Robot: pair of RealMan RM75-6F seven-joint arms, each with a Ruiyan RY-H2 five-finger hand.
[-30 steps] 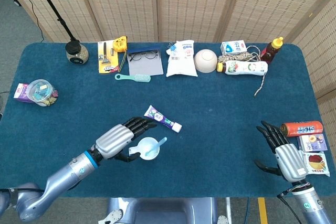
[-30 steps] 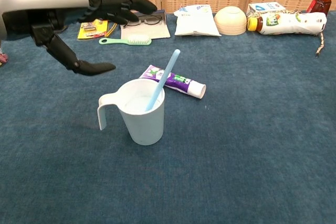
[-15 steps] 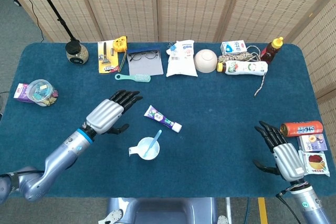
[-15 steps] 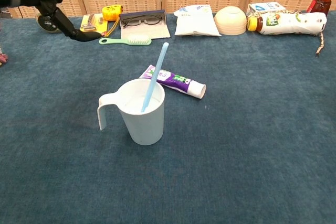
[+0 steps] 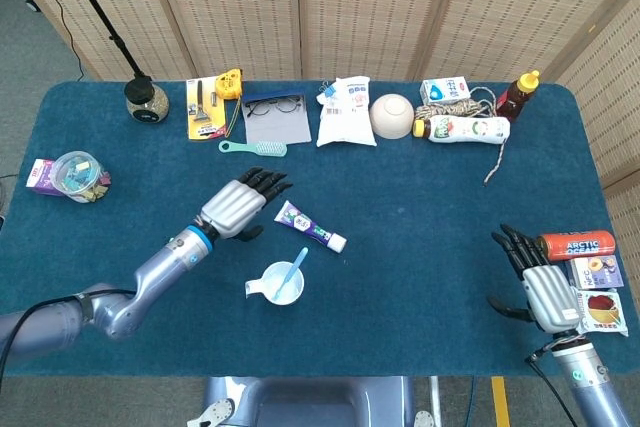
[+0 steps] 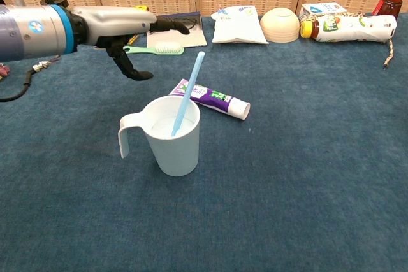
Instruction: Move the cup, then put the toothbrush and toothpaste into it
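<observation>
My left hand (image 5: 238, 209) has swung nearer the purple-and-white toothpaste tube (image 5: 311, 226), fingers spread, empty; light-blue toothbrush (image 6: 187, 95) leans inside the white plastic cup (image 6: 169, 137) beside it.

Left hand (image 5: 238, 207) outstretched, fingers spread and empty; right hand (image 5: 544, 293) low, fingers apart, empty.
</observation>
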